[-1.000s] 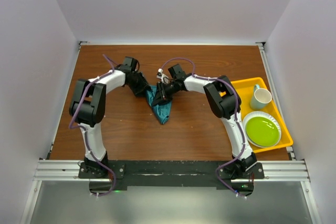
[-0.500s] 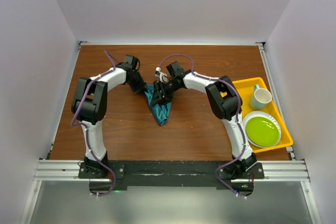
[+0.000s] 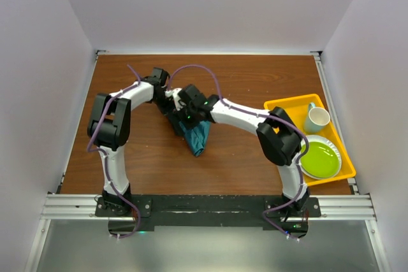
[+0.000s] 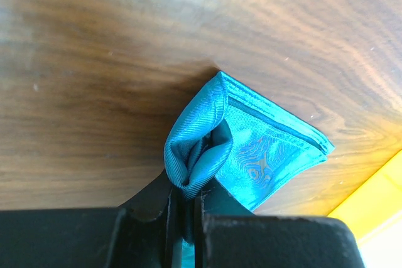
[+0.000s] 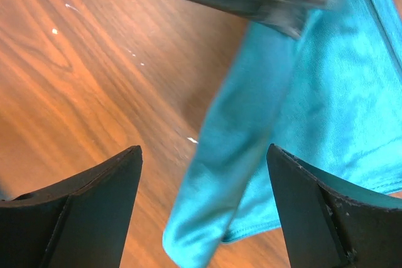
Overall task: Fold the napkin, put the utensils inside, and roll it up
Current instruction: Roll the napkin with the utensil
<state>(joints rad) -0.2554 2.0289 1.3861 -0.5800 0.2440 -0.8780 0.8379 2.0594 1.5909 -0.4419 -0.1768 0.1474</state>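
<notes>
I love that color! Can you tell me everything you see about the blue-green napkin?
The napkin is thin, soft, shiny teal cloth with a stitched hem along its edge. It is not spread flat. It is folded and bunched into a small pointed bundle on the brown wooden table, near the middle. The left hand is shut on a rolled fold at one end. The right hand hovers open over it, and a loose fold shows between its fingers.

Right gripper (image 3: pixel 189 111) swings left across the napkin (image 3: pixel 196 137), now close by the left gripper (image 3: pixel 173 107); its elbow drops toward the tray (image 3: pixel 290 103). Napkin bunches narrower.
</notes>
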